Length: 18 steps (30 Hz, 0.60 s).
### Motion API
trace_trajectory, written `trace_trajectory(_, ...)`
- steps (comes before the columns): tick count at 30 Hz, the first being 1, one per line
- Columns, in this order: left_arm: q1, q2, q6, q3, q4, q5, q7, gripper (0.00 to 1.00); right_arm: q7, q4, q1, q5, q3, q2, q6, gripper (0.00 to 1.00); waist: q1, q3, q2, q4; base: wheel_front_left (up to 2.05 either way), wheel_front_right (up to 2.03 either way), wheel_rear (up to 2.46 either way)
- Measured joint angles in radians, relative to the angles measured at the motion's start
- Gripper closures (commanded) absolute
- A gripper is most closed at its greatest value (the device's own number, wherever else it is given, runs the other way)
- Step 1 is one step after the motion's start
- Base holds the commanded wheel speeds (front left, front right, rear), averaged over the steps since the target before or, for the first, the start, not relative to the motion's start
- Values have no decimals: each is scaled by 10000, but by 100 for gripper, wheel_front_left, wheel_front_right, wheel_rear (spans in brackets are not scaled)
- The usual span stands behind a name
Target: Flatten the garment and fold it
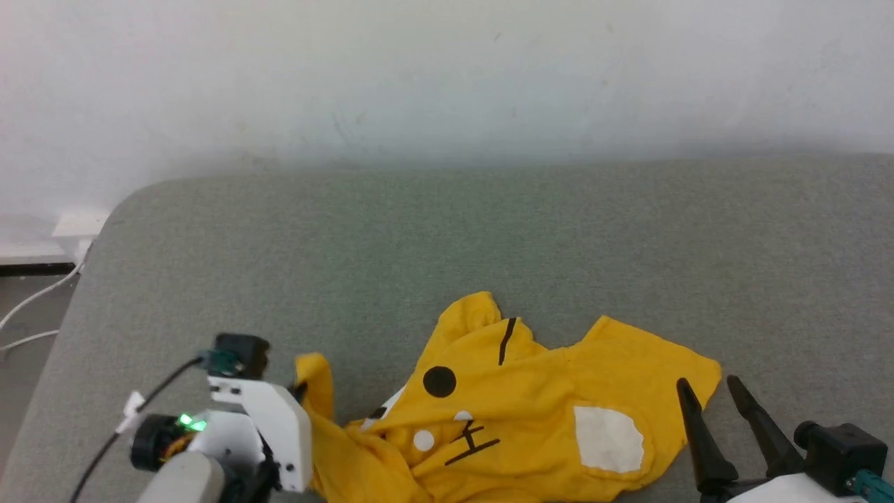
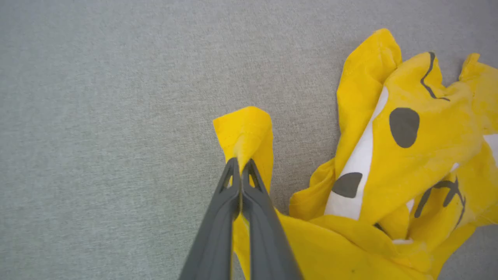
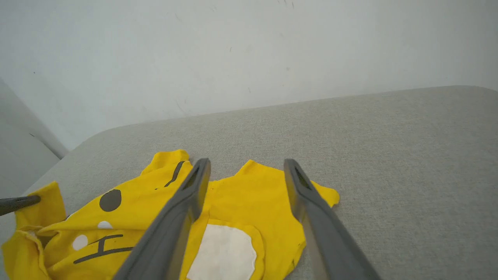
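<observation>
Now my left gripper (image 2: 241, 163) is pinched shut on the 9 o'clock corner of the garment (image 1: 545, 412), bunched at 6 o'clock (right gripper (image 1: 707, 383) apart at 3 o'clock), so I'd pull slowly outward

1. The bright yellow cotton T-shirt (image 1: 517, 398), printed with black spots, black strokes and white patches, lies crumpled on the grey fabric surface (image 1: 447, 237).
2. Its right part spreads fairly flat; its left part bunches in folds.
3. Its leftmost corner stands raised in a narrow peak.
</observation>
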Motion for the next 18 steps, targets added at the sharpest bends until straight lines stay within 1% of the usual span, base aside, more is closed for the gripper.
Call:
trace_trajectory(2,26,157,270,351,-497,2,-343,100,-48,10,-1,31,-23,0,0,0,0,-25,-1,99,0,0,0)
trace_trajectory(5,446,456,995,1147,-1440,-35,-681,100,-48,13,1,36,-61,-2,0,0,0,-86,0,241,0,0,0)
trace_trajectory(8,1760,619,1843,1965,-2180,-322,-637,100,-48,6,15,36,-75,0,0,0,0,-158,0,360,0,0,0)
trace_trajectory(11,3459,573,2512,2504,-2416,-765,-449,100,-46,0,35,38,-81,0,0,0,-1,-214,0,454,0,0,0)
trace_trajectory(14,4802,240,2736,2729,-2299,-1266,-399,100,-42,-19,43,38,-84,0,0,0,-2,-203,0,494,0,0,0)
trace_trajectory(17,5202,-54,2765,2792,-1952,-1584,-382,100,-25,-31,42,38,-92,-2,0,0,-2,-155,0,552,0,0,0)
trace_trajectory(18,5202,-136,2759,2792,-1824,-1668,-387,95,36,-35,40,38,-84,0,0,0,-2,-138,0,560,0,0,0)
